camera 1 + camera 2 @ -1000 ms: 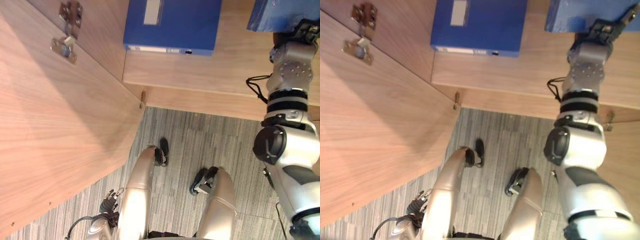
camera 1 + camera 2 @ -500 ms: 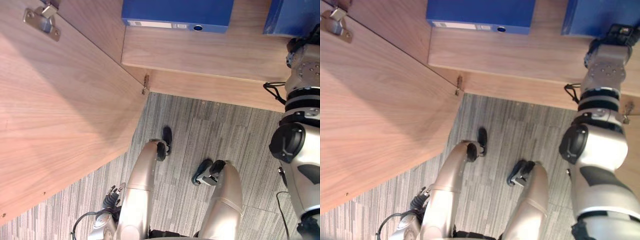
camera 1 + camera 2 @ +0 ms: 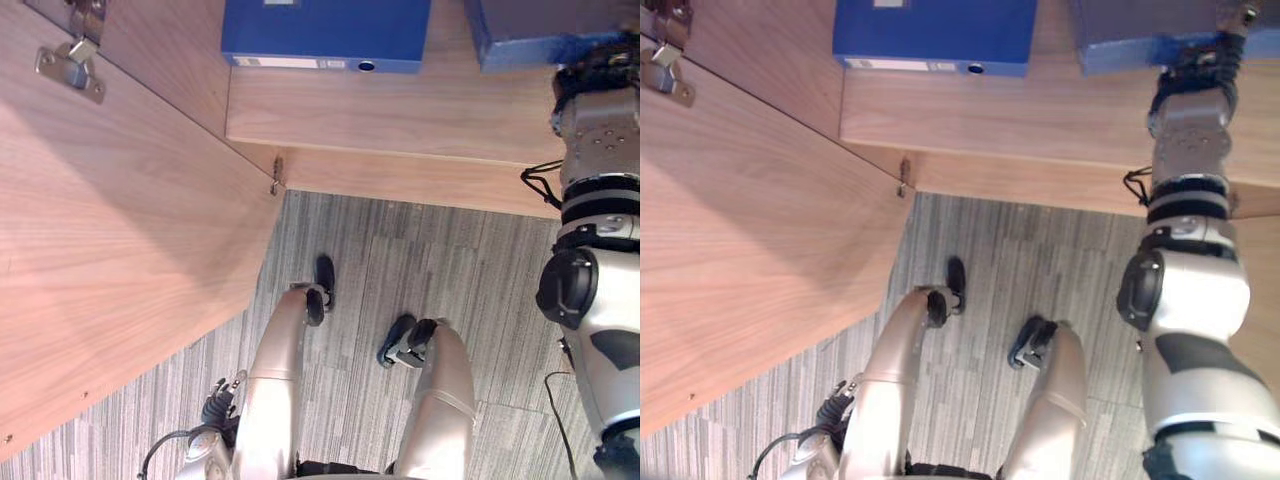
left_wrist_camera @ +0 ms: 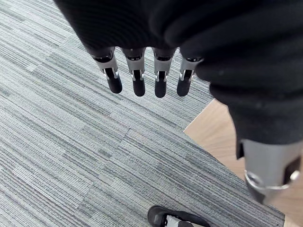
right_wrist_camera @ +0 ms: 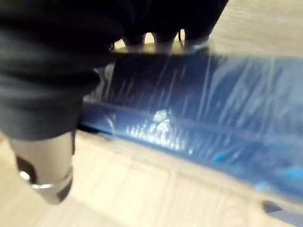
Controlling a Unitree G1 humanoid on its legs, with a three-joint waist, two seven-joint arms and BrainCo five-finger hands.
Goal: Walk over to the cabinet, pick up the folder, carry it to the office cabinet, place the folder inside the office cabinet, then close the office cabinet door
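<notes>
On cabinet shelf (image 3: 1040, 120): blue folder (image 3: 1140, 35) flat, directly under right hand (image 5: 52, 61); grip cannot tell. Long axis along shelf front edge, slightly skewed. Left hand (image 4: 142, 28) low, well off shelf, fingers (image 4: 137, 80) straight, empty.

Folder (image 3: 326, 35) on shelf (image 3: 400, 110), second folder (image 3: 540, 30) right; door (image 3: 110, 250) left.

Bare cabinet shelf (image 3: 400, 105) beside blue folder (image 3: 325, 30)
</notes>
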